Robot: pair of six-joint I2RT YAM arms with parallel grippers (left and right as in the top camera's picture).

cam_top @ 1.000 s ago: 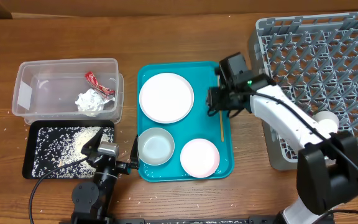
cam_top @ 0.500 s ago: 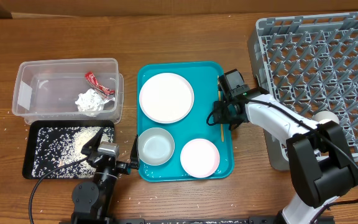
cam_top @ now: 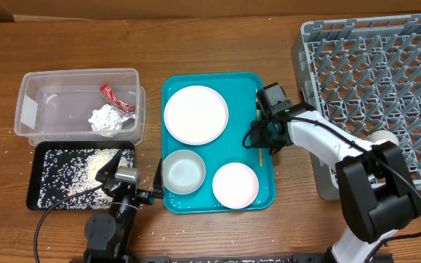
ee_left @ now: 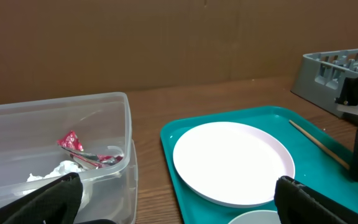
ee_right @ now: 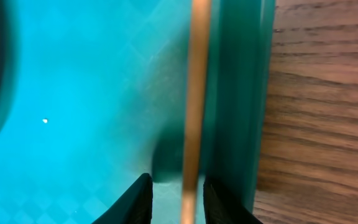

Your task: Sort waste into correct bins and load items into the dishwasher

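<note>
Wooden table, teal tray, right gripper astride chopsticks, jaws apart

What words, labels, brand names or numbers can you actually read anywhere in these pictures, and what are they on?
No text can be read in any view.
On the red wrapper in the clear tub: any print is too small and crumpled to read.
On the white sticker at the tub's end wall: blank or too blurred to tell.
On the grey dish rack and the teal tray: no markings visible.
</note>
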